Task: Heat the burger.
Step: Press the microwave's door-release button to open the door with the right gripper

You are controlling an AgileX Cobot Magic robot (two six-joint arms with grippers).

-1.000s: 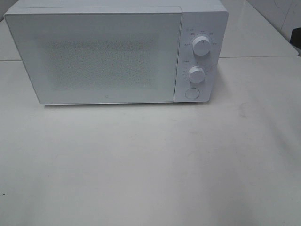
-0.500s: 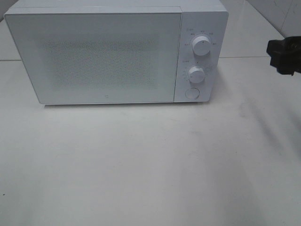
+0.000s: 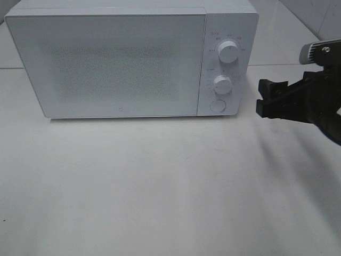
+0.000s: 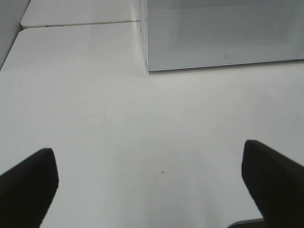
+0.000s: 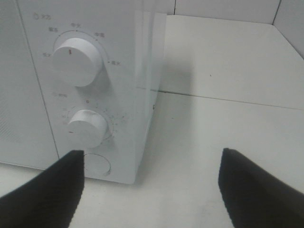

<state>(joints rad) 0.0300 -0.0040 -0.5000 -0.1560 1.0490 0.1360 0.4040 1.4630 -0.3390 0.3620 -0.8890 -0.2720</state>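
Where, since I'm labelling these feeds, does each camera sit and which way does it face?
Exterior high: mounted above, looking down at the microwave front and table; right tool shows at the right edge.
Left wrist: on the left arm, facing across the table to the microwave's lower front corner; open left tool frames it.
Right wrist: on the right arm, facing the knobs; its open tool frames it.
Shared: all three show the microwave.

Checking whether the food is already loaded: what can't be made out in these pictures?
- Burger: in no view; the shut microwave door hides the inside.
- Markings around the upper dial: too small in the exterior high view, blurred in the right wrist view.
- Left gripper: outside the exterior high view; the left wrist view's edge cuts it off.
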